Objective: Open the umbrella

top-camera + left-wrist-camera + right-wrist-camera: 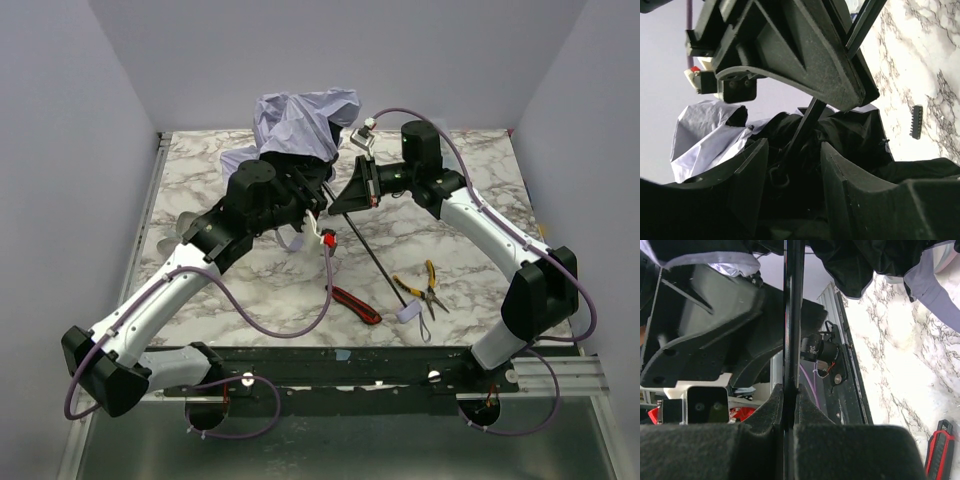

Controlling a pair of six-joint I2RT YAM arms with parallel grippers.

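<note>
The umbrella's pale lavender canopy (300, 120) is bunched at the back of the marble table. Its thin black shaft (375, 255) slants toward the front right and ends in a stubby lavender handle (409, 312). My right gripper (347, 205) is shut on the shaft (792, 315) just below the canopy, and its pads (810, 405) press on both sides. My left gripper (794, 145) is at the canopy's mouth. Its jaws stand apart on either side of the shaft (807, 120), with black lining (850, 130) and a wire loop between them. The lavender fabric (700, 130) bulges to the left.
Yellow-handled pliers (425, 285) lie on the marble table (470, 160) beside the handle. A red box cutter (355, 303) lies near the front edge and also shows as the box cutter (940, 450) at the right wrist view's corner. A small black toothed piece (916, 121) lies on the marble.
</note>
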